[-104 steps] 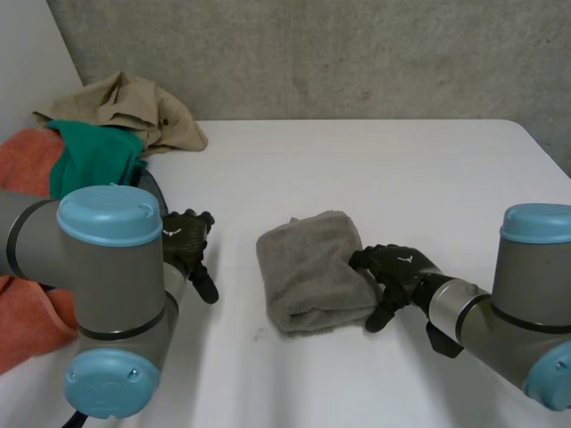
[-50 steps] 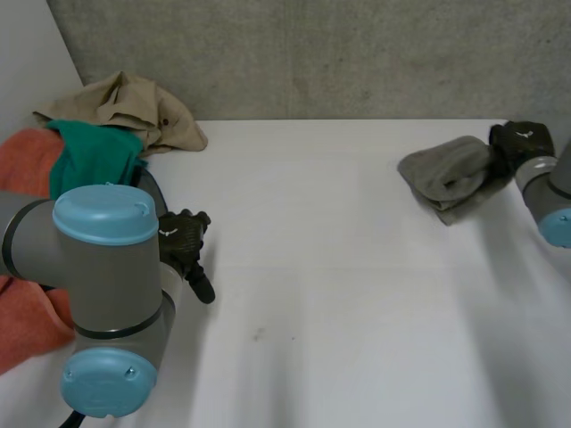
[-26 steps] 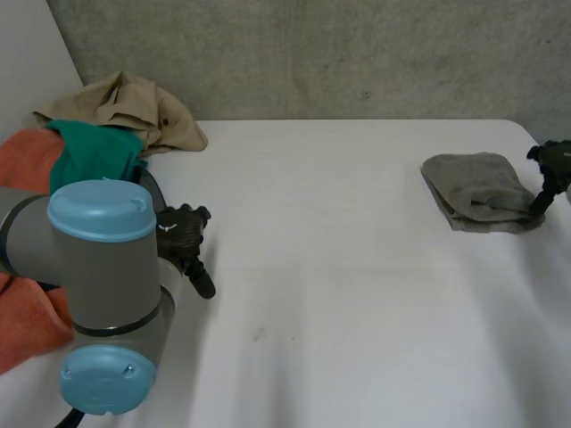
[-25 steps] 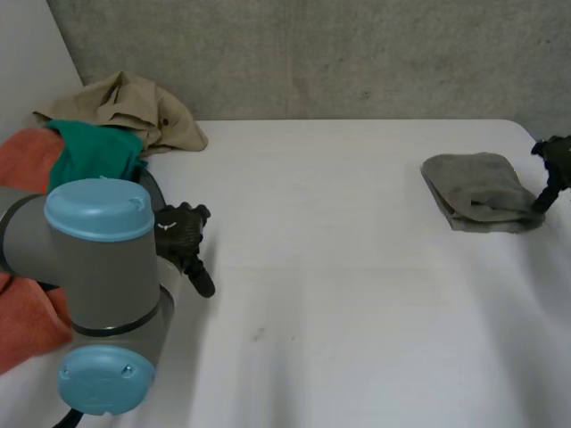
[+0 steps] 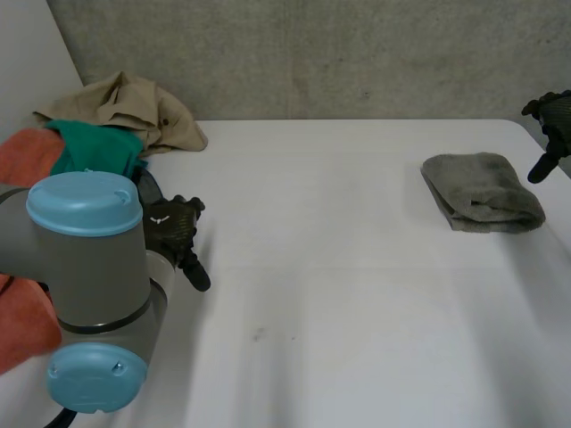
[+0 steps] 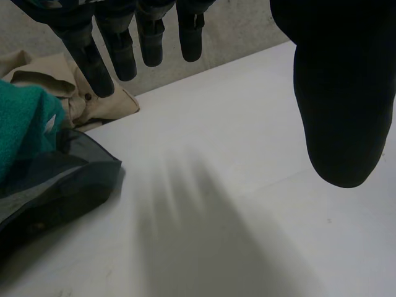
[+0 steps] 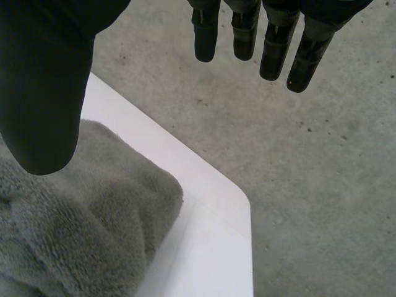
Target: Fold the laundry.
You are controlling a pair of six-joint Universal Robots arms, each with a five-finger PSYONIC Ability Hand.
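Folded grey towel [image 5: 482,203] near right hand [image 5: 553,116]; left hand [image 5: 174,234] by perhaps a dark bag [image 6: 55,185]; all fingers [image 7: 245,34] straight, empty.

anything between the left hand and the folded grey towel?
Nothing. In the head view the table is bare all the way from the left hand to the towel.
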